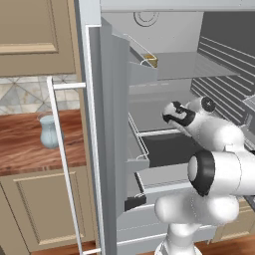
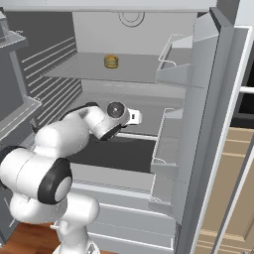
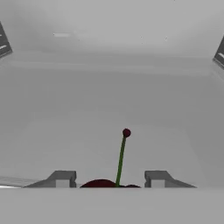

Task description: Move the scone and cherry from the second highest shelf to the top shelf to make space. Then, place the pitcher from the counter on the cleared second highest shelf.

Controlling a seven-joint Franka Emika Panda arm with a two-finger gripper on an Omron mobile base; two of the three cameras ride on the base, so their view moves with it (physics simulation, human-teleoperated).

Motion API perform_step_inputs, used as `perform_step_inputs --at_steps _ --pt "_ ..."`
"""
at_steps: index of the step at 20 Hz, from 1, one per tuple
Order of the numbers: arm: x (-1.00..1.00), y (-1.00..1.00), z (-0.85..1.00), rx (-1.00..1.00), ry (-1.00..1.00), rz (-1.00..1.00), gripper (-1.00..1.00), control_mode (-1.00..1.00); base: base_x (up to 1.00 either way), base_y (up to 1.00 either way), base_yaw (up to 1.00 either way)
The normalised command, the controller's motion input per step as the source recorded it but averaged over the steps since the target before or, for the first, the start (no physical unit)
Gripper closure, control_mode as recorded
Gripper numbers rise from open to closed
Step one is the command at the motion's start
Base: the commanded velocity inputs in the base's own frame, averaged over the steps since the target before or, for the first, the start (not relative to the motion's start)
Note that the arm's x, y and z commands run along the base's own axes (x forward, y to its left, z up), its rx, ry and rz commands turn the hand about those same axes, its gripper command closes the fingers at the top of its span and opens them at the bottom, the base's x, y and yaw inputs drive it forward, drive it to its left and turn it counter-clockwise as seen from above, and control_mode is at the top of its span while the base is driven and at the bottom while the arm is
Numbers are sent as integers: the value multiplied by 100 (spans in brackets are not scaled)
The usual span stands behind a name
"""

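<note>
Cherry [image 3: 103,183] sits on the second highest shelf [image 3: 109,144] between the spread, not yet closed fingers of the gripper [image 3: 109,179], stem upright; risk: the round fruit may roll away if fingers close off-center.

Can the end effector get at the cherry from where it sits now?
Probably yes. In the hand view the cherry lies right between the end effector fingertips, stem pointing up, with nothing between them. Whether the fingers already touch it cannot be told.
</note>
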Motion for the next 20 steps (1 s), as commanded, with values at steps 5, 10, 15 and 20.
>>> perform_step_inputs --at_steps 5,10,15,20 --pt "-98 4 100 -15 -1 1 100 -100 0 0 0" --pt "-85 13 100 -8 -9 2 100 -100 0 0 0" --pt "-53 5 100 -1 -22 0 100 -100 0 0 0" --pt "-30 0 100 0 -21 0 100 -100 0 0 0"
